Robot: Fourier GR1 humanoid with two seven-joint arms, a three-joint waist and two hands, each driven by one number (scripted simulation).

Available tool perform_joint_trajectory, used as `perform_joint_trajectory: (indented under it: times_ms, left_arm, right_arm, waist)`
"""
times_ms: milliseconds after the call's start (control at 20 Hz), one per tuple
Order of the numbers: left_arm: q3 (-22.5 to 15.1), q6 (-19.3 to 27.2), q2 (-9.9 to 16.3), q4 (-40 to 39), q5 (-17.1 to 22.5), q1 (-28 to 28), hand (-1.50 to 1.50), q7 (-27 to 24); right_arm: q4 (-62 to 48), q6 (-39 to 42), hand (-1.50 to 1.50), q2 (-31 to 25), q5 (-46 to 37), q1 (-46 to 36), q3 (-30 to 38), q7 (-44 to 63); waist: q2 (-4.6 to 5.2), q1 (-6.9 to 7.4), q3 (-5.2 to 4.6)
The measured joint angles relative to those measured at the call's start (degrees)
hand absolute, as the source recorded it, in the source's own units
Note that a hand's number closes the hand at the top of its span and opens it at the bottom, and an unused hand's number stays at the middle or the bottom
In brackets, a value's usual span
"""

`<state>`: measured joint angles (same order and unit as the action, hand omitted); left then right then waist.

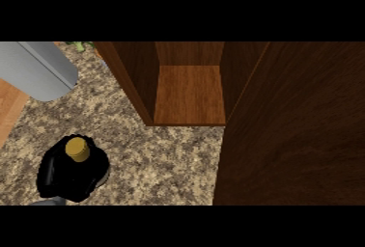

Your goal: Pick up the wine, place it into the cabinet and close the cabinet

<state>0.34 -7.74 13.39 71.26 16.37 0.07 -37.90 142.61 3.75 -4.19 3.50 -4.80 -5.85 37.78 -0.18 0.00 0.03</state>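
Low at the left of the head view, wine bottle (pixel 77 148) upright on the speckled stone worktop (pixel 164 159), seen from straight above: gold cap plainly showing, dark body below it mostly hidden. Wrapped round that body, left hand (pixel 65 182), black, with a sliver of grey forearm (pixel 47 202) entering at the lower edge. Fingers (pixel 98 170) curled close about the bottle, holding it; cannot be told apart one from another against the dark glass. Cannot tell whether the bottle's base touches the worktop or hangs just above it.

Up and to the right, well apart from the bottle, wooden cabinet (pixel 135 82) standing open. Inside, a lighter brown shelf floor (pixel 189 94), bare, framed by darker side walls. At the right, filling that side of the view from top to bottom, cabinet door (pixel 299 130), swung out toward the viewer, dark grained wood, its near edge reaching down past the cabinet's front lip.

At the upper left, a grey rounded cylinder (pixel 35 67) slanting in from the corner, over the worktop; too little shown to name. Beside its upper end, a scrap of something green (pixel 80 46) at the top edge. Along the left edge, a strip of light orange wood (pixel 10 111) bordering the stone.
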Motion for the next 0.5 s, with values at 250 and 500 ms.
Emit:
perform_joint_trajectory:
  times_ms: [250, 500]
  left_arm:
    - [-0.74, -0.53, -0.17, 10.26, 3.28, 0.54, 1.50, 8.67]
    - [-4.08, 2.85, -2.12, 20.50, 2.36, 1.41, 1.50, 16.58]
  right_arm:
    - [-0.31, 0.00, -1.50, 0.03, 0.10, -1.07, 0.71, 0.41]
    - [-0.31, 0.43, -1.50, 0.19, 0.18, -0.50, 1.00, -0.09]
  waist:
    - [0.00, 0.11, 0.01]
    - [0.01, 0.05, 0.01]
